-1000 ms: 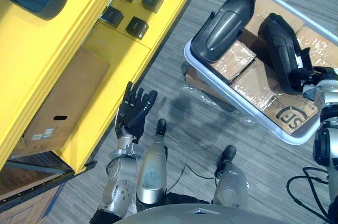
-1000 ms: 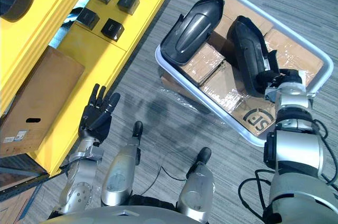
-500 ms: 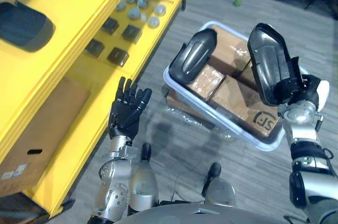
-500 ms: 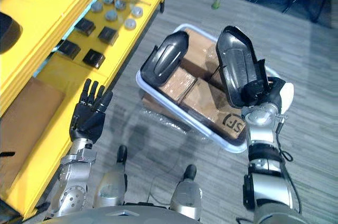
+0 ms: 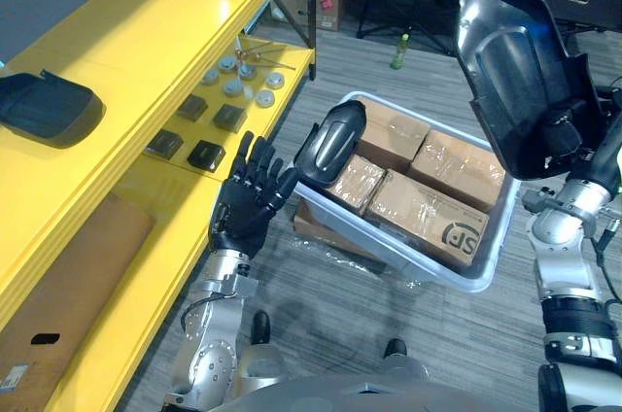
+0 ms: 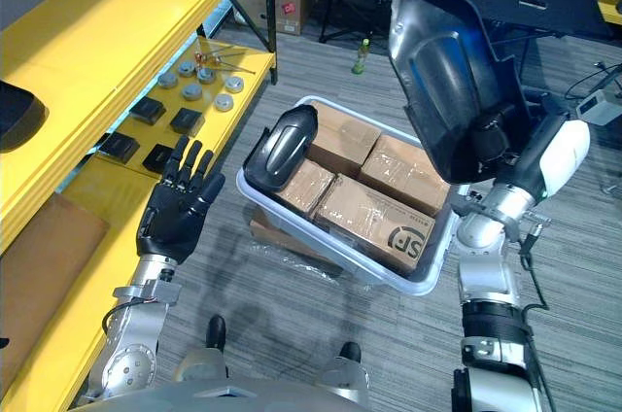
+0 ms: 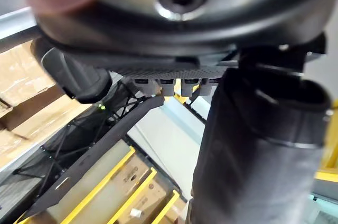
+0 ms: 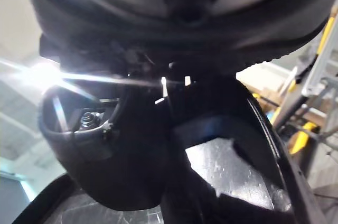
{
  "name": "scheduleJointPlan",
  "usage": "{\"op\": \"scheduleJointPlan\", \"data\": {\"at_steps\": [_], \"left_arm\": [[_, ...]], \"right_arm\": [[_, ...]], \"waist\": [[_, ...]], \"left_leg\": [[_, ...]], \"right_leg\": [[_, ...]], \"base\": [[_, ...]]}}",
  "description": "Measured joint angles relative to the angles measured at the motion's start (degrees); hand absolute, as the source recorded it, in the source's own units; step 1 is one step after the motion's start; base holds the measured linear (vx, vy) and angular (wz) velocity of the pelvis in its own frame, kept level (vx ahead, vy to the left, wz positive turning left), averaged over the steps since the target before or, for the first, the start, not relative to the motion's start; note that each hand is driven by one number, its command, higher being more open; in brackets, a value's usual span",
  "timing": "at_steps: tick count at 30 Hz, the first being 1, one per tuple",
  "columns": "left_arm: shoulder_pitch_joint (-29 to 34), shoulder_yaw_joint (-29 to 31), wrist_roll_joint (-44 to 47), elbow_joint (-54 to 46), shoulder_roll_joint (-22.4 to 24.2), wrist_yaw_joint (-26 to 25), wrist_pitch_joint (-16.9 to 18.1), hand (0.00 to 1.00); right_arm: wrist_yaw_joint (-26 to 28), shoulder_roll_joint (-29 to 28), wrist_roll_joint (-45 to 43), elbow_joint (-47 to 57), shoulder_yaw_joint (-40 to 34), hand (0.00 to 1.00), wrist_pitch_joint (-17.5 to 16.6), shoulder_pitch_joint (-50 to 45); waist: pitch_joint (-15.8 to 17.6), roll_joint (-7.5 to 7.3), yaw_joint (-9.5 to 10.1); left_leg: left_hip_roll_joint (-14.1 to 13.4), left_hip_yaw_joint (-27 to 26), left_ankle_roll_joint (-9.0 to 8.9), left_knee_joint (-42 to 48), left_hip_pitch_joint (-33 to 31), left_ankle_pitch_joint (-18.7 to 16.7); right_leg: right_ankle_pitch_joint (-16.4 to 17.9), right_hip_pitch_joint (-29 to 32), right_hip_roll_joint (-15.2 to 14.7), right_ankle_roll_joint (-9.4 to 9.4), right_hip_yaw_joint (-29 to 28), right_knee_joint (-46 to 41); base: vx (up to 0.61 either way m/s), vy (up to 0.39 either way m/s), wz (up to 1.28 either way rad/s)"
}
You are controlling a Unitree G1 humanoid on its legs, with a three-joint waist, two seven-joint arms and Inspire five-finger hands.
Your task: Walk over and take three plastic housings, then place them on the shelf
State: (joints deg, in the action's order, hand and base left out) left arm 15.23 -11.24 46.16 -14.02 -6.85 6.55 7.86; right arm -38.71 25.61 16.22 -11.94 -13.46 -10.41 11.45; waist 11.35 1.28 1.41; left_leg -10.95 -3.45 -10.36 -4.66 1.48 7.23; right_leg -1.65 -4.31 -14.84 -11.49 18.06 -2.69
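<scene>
Right hand [image 6: 513,155] clenched on the lower edge of a housing [image 6: 452,62], raised upright above the bin [image 5: 498,232]. Second housing [image 5: 330,140] leans at the bin's left end, over cartons [image 5: 428,203]. Third housing [image 5: 44,106] lies on the yellow shelf [image 5: 126,43]. Left hand [image 5: 248,208] released, fingers straight, beside the shelf.

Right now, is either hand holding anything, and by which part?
The right hand grips a dark plastic housing by its lower end, holding it upright with the hollow side showing. The left hand is open and empty.
</scene>
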Motion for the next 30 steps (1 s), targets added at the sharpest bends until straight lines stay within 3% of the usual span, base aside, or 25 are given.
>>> {"op": "scheduleJointPlan", "data": {"at_steps": [6,12,16,30], "left_arm": [[-5.1,-4.8,0.1,0.6,0.0,-2.1,-8.4,1.0],[-8.4,-6.2,1.7,5.6,0.2,-4.0,-9.9,1.0],[-10.0,-6.7,3.8,7.5,0.2,-5.5,-9.0,1.0],[-15.0,-12.6,8.0,10.1,2.0,-6.3,0.3,1.0]], "right_arm": [[-1.3,-4.3,6.1,8.0,6.3,0.0,-5.0,-1.8],[-1.5,-7.8,8.9,9.6,14.6,0.0,-8.3,-1.8],[-1.6,-9.2,10.3,9.6,18.2,0.0,-9.0,-1.9],[-0.1,-16.1,5.4,1.3,30.5,0.0,-10.1,-4.3]], "waist": [[-2.1,0.29,-0.58],[-3.8,0.32,-0.72],[-3.9,0.32,-0.42],[-6.7,0.01,-0.2]], "left_leg": [[0.0,-1.2,0.0,-0.1,0.9,0.0],[0.0,-1.2,0.06,-0.1,1.0,0.1],[0.1,-1.1,0.12,-0.1,1.0,0.3],[0.3,-0.9,0.21,-0.1,1.1,0.5]], "right_leg": [[-0.1,0.0,0.0,0.0,-1.2,0.0],[-0.2,0.0,0.0,0.06,-1.2,0.0],[-0.3,0.0,-0.1,0.06,-1.2,0.0],[-0.4,-0.7,-0.2,0.15,-1.0,0.7]], "base": [[-0.02,-0.001,-0.1],[-0.01,-0.001,0.0],[-0.01,0.0,0.0],[-0.01,0.0,0.0]]}}
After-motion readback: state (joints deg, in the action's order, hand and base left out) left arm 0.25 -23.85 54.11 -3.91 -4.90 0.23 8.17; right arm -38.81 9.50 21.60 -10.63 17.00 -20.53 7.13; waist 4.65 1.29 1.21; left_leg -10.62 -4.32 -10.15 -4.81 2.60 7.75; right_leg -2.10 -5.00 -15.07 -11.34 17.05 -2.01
